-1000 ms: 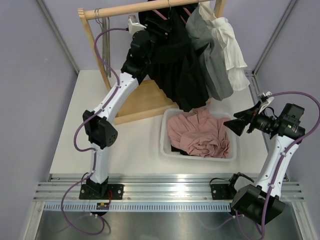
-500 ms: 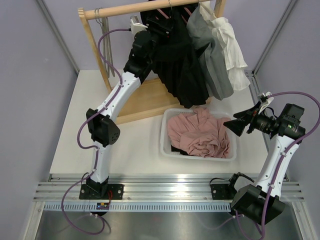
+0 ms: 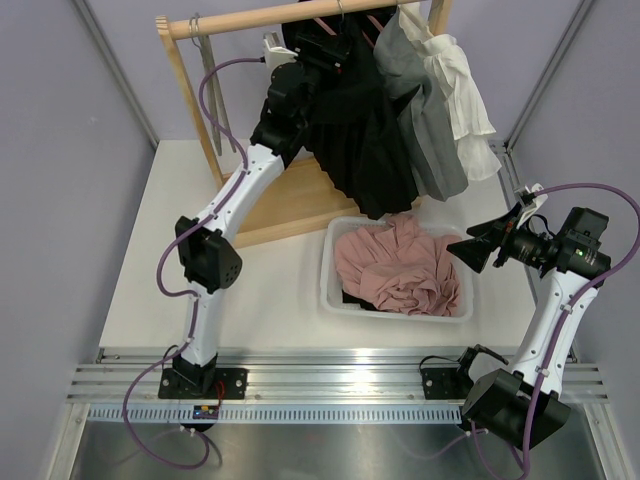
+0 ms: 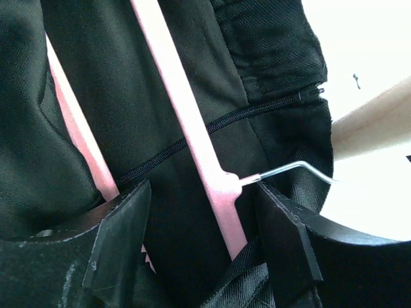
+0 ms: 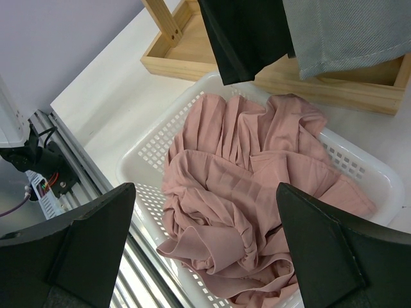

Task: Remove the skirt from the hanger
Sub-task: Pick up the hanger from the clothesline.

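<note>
Wooden rack (image 3: 230,18) | skirt (image 3: 360,140) masks left tool (image 4: 202,192) from above | hanger (image 4: 184,96) ends cropped

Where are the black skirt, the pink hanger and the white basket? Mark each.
black skirt (image 3: 360,150), top external view, hanging fabric's middle.
pink hanger (image 4: 196,115), left wrist view, its straight bar.
white basket (image 5: 149,154), right wrist view, perforated left wall.

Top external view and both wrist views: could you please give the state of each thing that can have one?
black skirt: hanging on the hanger, zip shut
pink hanger: up at the wooden rail, carrying the skirt
left gripper: open, fingers either side of the hanger
right gripper: open, above the basket, holding nothing
basket: holds a crumpled pink garment
</note>
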Motion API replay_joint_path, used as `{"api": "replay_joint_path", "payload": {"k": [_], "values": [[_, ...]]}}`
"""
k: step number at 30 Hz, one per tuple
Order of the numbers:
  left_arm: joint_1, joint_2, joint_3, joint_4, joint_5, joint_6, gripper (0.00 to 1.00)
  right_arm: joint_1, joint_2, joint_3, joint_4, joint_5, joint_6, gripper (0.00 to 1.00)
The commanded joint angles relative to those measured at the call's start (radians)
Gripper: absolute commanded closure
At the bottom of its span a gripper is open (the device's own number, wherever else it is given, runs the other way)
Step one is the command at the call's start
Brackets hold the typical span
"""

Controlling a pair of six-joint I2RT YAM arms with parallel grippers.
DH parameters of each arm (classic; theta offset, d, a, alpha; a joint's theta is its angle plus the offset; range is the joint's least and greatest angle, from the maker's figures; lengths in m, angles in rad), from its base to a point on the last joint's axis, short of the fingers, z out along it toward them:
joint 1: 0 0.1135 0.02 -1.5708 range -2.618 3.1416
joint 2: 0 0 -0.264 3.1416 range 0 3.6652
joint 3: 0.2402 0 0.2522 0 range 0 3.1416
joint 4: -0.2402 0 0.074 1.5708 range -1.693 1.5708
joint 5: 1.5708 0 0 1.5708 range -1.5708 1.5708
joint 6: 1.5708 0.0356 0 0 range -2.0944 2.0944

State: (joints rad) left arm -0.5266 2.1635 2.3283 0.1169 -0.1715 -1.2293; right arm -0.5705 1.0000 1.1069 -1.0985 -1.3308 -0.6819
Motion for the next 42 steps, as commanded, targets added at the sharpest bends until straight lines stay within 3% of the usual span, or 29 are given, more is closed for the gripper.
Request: {"api": "replay_joint_path", "payload": {"k": [1, 8, 13, 23, 42], "values": [[-0.009, 0.018, 0.060, 0.056, -0.003, -0.027, 0.34, -0.005, -0.001, 0.041, -0.012, -0.042, -0.022, 0.00], [-0.013, 0.067, 0.117, 0.056, -0.011, -0.047, 0.50, -0.005, -0.001, 0.042, -0.014, -0.044, -0.024, 0.01], [-0.012, 0.068, 0.115, 0.061, -0.003, -0.047, 0.70, -0.005, -0.004, 0.042, -0.017, -0.044, -0.025, 0.00], [-0.012, 0.032, 0.111, 0.135, 0.030, -0.027, 1.00, -0.003, -0.006, 0.042, -0.021, -0.045, -0.030, 0.01], [-0.009, -0.116, 0.003, 0.219, 0.095, -0.022, 1.00, -0.003, -0.001, 0.037, -0.020, -0.042, -0.030, 0.01]]}}
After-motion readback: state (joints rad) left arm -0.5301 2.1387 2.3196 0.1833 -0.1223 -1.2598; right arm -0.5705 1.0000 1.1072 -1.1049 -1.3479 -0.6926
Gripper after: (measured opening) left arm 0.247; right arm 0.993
